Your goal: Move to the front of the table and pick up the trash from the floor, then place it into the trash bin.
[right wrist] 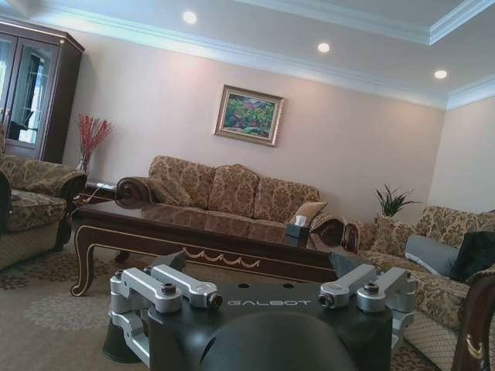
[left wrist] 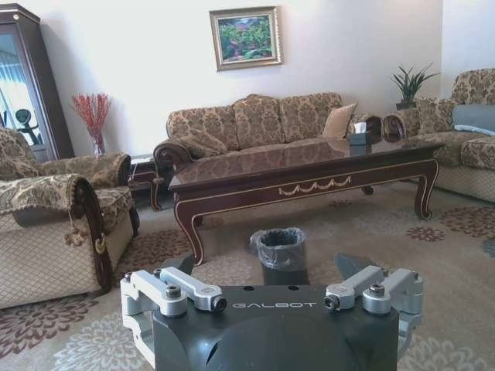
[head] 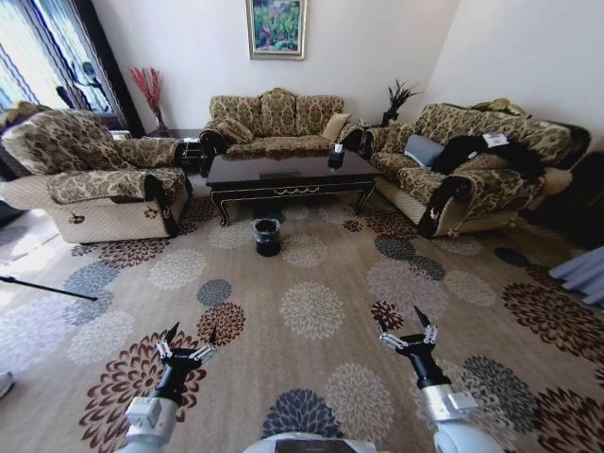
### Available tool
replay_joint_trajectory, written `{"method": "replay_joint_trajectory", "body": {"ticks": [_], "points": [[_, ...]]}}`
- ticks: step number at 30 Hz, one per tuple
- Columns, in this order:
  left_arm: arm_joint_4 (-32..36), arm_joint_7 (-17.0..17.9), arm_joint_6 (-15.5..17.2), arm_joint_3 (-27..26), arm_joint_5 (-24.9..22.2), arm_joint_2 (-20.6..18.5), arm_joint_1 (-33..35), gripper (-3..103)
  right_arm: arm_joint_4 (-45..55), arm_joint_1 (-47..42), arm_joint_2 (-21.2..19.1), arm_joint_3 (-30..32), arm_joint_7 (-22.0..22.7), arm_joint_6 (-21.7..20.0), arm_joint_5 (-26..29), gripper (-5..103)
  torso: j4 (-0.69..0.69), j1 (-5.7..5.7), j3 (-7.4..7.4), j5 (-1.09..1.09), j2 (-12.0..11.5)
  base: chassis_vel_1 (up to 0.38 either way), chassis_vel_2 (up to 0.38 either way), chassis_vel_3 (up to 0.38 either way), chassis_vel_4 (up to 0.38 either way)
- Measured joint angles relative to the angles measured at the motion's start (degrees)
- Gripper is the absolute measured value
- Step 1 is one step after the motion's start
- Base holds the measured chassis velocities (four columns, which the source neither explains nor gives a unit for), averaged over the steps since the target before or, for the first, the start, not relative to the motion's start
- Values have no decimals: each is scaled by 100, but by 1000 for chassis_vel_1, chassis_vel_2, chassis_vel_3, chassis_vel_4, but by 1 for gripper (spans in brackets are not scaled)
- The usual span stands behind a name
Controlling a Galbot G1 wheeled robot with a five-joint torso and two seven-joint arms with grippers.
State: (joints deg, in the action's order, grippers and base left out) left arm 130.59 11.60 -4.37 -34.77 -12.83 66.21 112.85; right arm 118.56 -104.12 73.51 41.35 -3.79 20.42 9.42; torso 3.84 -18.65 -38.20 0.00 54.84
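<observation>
While both arms hang low over the floor (head: 311,283), the left gripper (head: 186,338) has its dark fingers spread apart with nothing between them, and the right gripper (head: 408,325) is spread the same way, also holding nothing. They sit well apart from each other, level, each pointing forward over the patterned carpet. Under the left gripper lies a brown and dark red flower medallion; a smaller dark red one lies just beside the right gripper's fingertips.

Ahead of both grippers, roughly between their lines of reach and well away from either, stands the trash bin (head: 267,236), upright, black, with a crinkled plastic bag folded over its rim. In the left wrist view the trash bin (left wrist: 281,251) rises just beyond the left gripper (left wrist: 271,267), straight ahead of it. Just past the bin, farther from the grippers, stands the table (head: 288,175), long, dark and glossy, its gold-ornamented front edge facing the robot. A dark tissue box (head: 335,158) rests on the tabletop, toward the right gripper's side. No litter can be made out for certain on the carpet around the bin; any small scraps would be too small to tell.

Beyond the table is a patterned sofa (head: 278,121), with an armchair (head: 94,179) out past the left gripper and another sofa (head: 472,165) out past the right.
</observation>
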Motion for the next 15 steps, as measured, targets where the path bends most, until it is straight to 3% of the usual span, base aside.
{"method": "replay_joint_trajectory", "body": {"ticks": [15], "points": [[0,0,0,0,0,0,0,100,0,0,0,-1,0,0,0,100,0,-180,-226,0,407,0,0,0,0]]}}
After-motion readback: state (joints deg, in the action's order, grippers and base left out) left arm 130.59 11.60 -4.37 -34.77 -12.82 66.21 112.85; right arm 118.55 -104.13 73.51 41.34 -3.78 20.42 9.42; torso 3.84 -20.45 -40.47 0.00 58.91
